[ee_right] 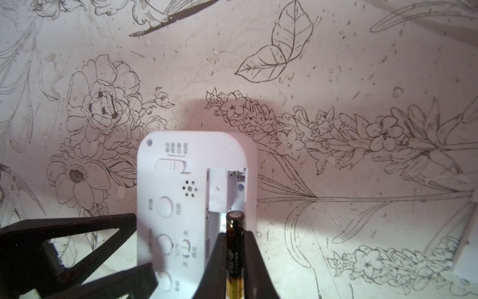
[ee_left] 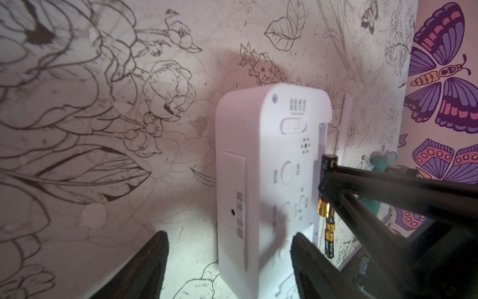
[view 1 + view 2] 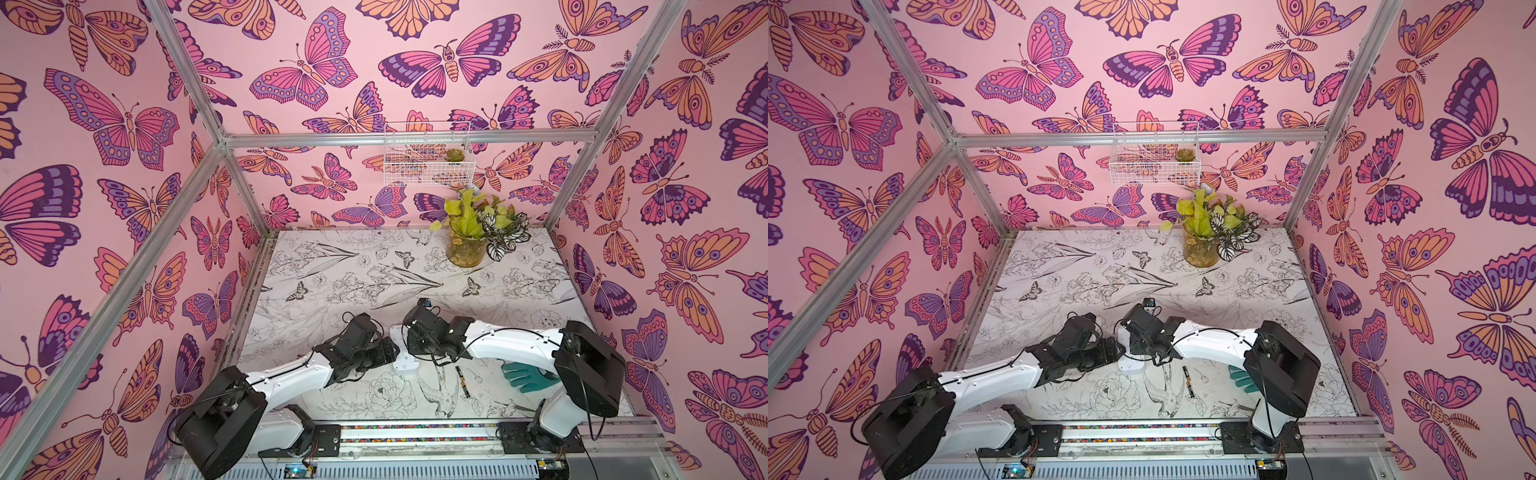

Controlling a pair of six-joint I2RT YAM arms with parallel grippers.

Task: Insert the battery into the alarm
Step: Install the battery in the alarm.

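Observation:
The white alarm (image 1: 178,196) lies back-up on the table, its battery compartment (image 1: 227,191) open and showing a spring contact at the far end. My right gripper (image 1: 234,234) is shut on a black battery (image 1: 234,248) with a gold end. The battery's tip is over the middle of the compartment. My left gripper (image 2: 230,238) is open at the alarm's (image 2: 258,181) near end. One finger (image 2: 307,264) lies over the back face, while the other (image 2: 147,266) stands apart from the alarm's side. In both top views the alarm (image 3: 405,361) (image 3: 1131,365) shows between the two wrists.
Another battery (image 3: 462,376) lies on the table right of the alarm. A teal glove (image 3: 523,376) sits under the right arm. A jar of plants (image 3: 467,249) stands at the back right, and a wire basket (image 3: 428,158) hangs on the back wall.

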